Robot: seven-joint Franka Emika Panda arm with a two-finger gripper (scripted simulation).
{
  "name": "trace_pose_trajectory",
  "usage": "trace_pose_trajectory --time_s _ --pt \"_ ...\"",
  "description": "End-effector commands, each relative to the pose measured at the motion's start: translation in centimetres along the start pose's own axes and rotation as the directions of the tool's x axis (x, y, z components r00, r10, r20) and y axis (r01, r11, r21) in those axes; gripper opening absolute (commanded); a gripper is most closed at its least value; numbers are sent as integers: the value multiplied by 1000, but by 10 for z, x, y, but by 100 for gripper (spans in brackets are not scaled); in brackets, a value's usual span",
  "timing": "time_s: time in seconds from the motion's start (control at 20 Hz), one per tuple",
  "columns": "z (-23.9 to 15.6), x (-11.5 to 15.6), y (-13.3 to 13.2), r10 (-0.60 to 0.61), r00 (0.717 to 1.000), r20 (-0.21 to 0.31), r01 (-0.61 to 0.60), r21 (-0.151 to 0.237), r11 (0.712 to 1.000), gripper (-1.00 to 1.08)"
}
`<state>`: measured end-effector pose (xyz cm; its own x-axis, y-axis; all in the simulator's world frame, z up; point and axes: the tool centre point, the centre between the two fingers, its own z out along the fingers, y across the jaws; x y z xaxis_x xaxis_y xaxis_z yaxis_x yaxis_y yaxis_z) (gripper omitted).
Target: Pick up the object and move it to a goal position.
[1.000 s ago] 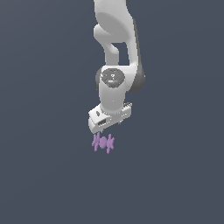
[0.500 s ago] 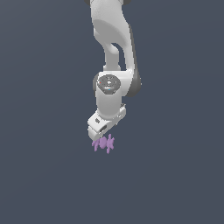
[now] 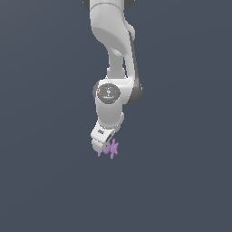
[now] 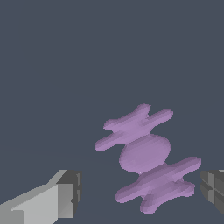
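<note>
Pale purple, spiky object (image 4: 146, 156) is lying between the spread jaws of the gripper (image 3: 102, 147), nearer one finger (image 4: 213, 189). Risk: off-centre closing is likely nudging a prong, twisting it out of grip.

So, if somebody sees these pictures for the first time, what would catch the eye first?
Probably the small light-purple spiky object, the only colour on the dark grey-blue background. In the wrist view it lies between the two grey fingertips of the open white gripper. In the exterior view the white robot arm hangs down over it.
</note>
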<state>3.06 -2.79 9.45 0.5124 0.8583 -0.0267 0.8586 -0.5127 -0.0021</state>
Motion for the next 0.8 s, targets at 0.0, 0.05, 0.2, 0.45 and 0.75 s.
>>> trace_pose_trajectory --time_s 0.0,0.05,0.2,0.45,0.75 --pt "4 -1 3 -65 998 -3 65 -1 998 100" --pt "6 -2 5 -91 996 -4 91 -1 996 100" --pt "11 -3 9 -166 986 -8 166 -2 986 100" --pt "19 -5 15 -280 960 -14 280 -6 960 100" --pt "25 -8 20 -374 927 -20 374 -10 928 100"
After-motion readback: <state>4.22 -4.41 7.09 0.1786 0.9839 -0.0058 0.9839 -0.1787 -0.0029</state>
